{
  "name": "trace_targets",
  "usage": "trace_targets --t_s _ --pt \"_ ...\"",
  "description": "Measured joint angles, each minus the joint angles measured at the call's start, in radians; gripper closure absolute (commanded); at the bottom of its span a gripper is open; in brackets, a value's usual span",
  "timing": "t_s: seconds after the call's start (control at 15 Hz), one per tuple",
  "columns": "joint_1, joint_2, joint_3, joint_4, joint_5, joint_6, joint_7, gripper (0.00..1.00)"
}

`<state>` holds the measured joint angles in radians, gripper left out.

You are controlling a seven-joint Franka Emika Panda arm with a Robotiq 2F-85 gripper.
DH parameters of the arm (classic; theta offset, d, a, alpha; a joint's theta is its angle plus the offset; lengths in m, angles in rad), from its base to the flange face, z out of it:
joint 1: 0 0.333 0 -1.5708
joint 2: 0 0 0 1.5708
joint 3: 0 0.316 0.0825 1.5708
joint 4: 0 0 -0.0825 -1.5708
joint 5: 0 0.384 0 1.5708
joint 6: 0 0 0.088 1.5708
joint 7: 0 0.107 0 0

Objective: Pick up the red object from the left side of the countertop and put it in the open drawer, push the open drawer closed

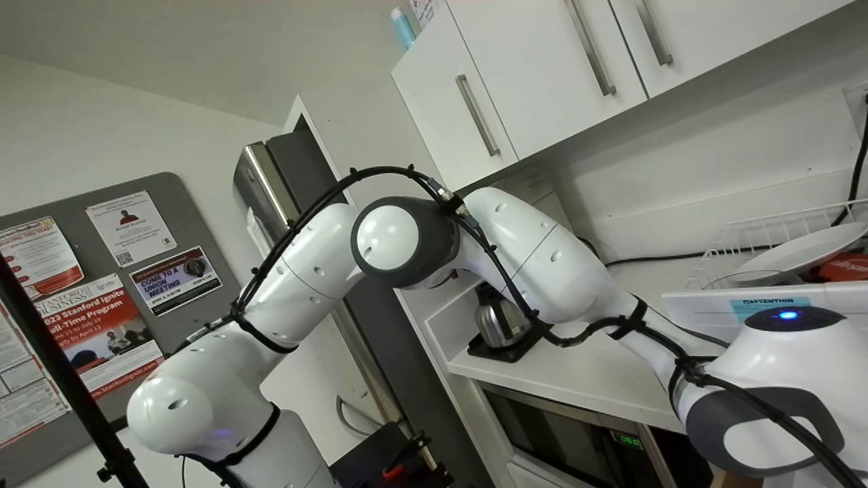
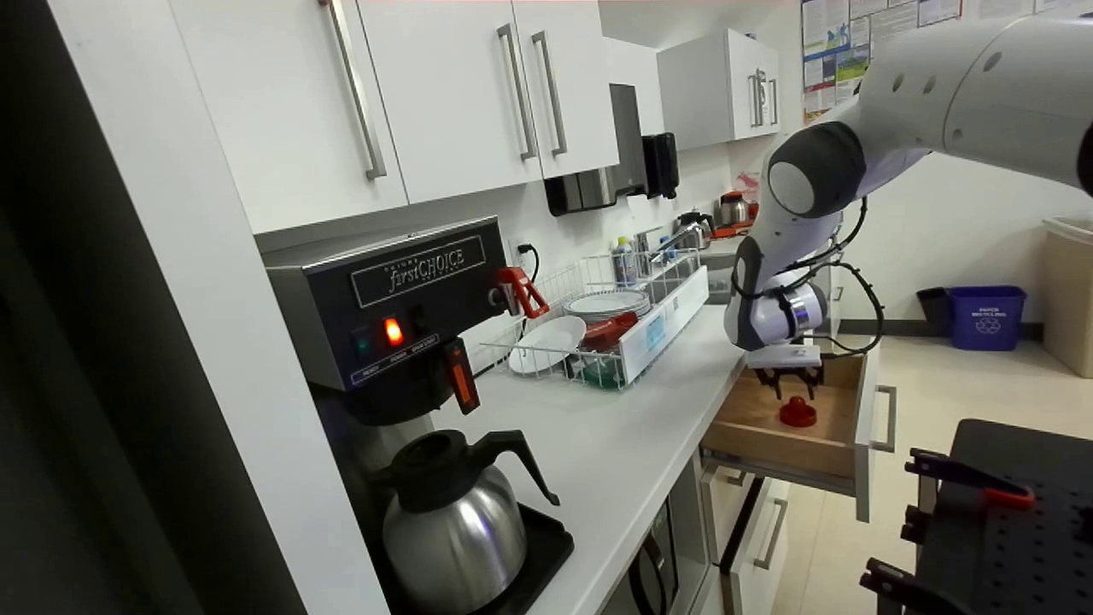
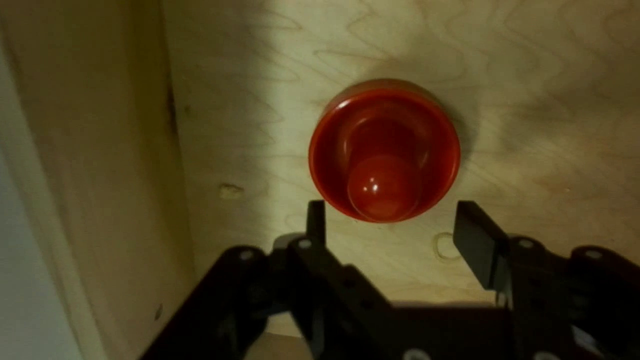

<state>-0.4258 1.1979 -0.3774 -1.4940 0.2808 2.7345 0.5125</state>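
Note:
The red object (image 2: 797,413), a round dish-like piece with a knob in its middle, rests upright on the wooden floor of the open drawer (image 2: 781,448). It shows large in the wrist view (image 3: 385,150). My gripper (image 2: 795,393) is open and empty, pointing down into the drawer just above the red object. In the wrist view the two fingers (image 3: 391,206) stand apart, near the lower edge of the red object and not closed on it. The countertop (image 2: 623,418) runs beside the drawer. In an exterior view the gripper, drawer and red object are out of view.
A dish rack (image 2: 662,316) with plates (image 2: 608,303) and a red item (image 2: 609,330) stands on the countertop. A coffee maker (image 2: 384,299) and a steel pot (image 2: 457,538) stand nearer. The drawer's side wall (image 3: 100,165) lies left of the gripper. A black cart (image 2: 1016,512) stands near the drawer.

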Motion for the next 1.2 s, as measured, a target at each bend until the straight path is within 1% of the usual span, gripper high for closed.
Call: trace_targets --t_s 0.07,0.27,0.4,0.47,0.53,0.67,0.87,1.2 --pt "0.005 0.0 -0.004 0.002 0.0 0.0 0.003 0.0" --pt "0.014 -0.024 -0.014 -0.007 0.0 0.0 0.003 0.0" --pt "0.018 -0.083 -0.017 -0.05 -0.001 -0.001 -0.014 0.0" --pt "0.027 -0.123 -0.03 -0.086 -0.003 -0.006 -0.019 0.0" --pt "0.046 -0.165 -0.056 -0.126 -0.013 -0.02 -0.019 0.0" --pt "0.101 -0.249 -0.133 -0.214 -0.042 -0.051 -0.016 0.0" --pt "0.174 -0.375 -0.234 -0.351 -0.095 -0.054 -0.015 0.0" --pt "0.226 -0.578 -0.364 -0.575 -0.137 -0.054 -0.01 0.0"
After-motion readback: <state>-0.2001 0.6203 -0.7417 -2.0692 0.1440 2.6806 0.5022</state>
